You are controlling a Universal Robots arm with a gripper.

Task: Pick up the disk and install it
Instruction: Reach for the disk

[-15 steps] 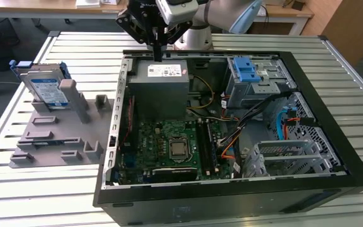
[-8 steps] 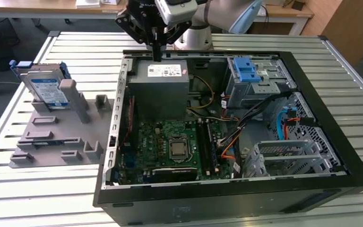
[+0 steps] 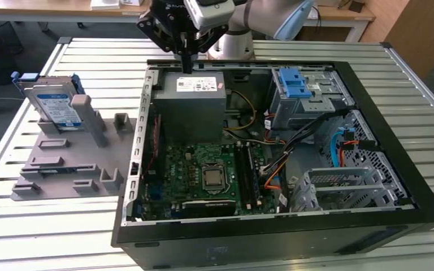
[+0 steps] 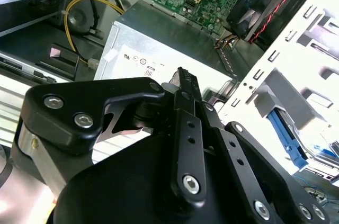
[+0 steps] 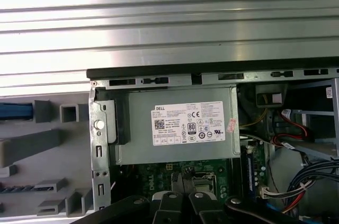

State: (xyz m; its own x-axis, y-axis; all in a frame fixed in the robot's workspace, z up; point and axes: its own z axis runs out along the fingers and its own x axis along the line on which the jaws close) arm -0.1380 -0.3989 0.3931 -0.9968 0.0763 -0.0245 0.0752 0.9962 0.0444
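The disk (image 3: 55, 104), silver with a white-and-blue label and a blue frame, stands upright in the grey fixture (image 3: 66, 164) on the exterior view's left, outside the computer case. Its blue edge (image 5: 16, 111) shows in the first wrist view. My gripper (image 3: 187, 66) hangs over the far edge of the open case, just above the grey power-supply box (image 3: 194, 104), well to the right of the disk in the exterior view. Its black fingers (image 4: 183, 83) are pressed together and hold nothing. In the first wrist view the fingertips (image 5: 180, 181) sit over the motherboard side of the power supply (image 5: 180, 126).
The open black case (image 3: 398, 169) lies flat on a slatted metal table (image 3: 43, 226). Inside are the motherboard (image 3: 209, 175), loose cables (image 3: 307, 141), a metal drive cage with a blue bracket (image 3: 296, 84), and a second cage (image 3: 338, 186). Desks stand behind the table.
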